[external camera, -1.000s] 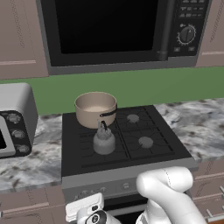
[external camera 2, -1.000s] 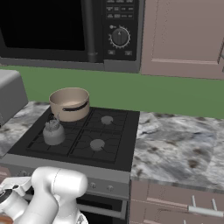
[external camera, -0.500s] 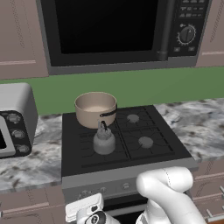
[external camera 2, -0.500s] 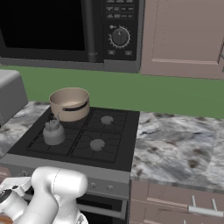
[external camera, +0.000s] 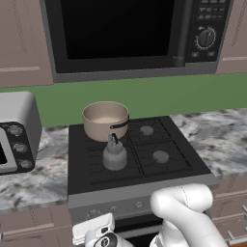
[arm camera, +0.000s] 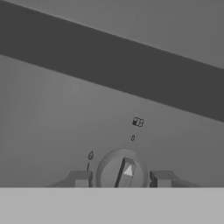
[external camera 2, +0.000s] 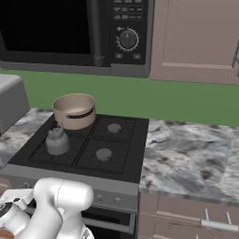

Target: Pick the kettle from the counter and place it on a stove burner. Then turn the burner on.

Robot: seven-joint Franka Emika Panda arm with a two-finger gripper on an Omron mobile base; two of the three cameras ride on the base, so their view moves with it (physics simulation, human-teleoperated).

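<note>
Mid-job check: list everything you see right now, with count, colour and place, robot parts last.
kettle: one, grey, on the front left stove burner
saucepan: one, tan, back left burner
stove burner: four, grey caps, black stove top
counter: grey-white marble, both sides of stove
toaster oven: one, silver, left counter
microwave: one, black, above stove
knob: several, grey, stove front panel
tool: one, fingers either side of knob

The white arm bends low across the bottom of both base views, its wrist dropped at the lower edge. In the hand view, the gripper has its jaws partly closed, one fingertip on each side.
</note>
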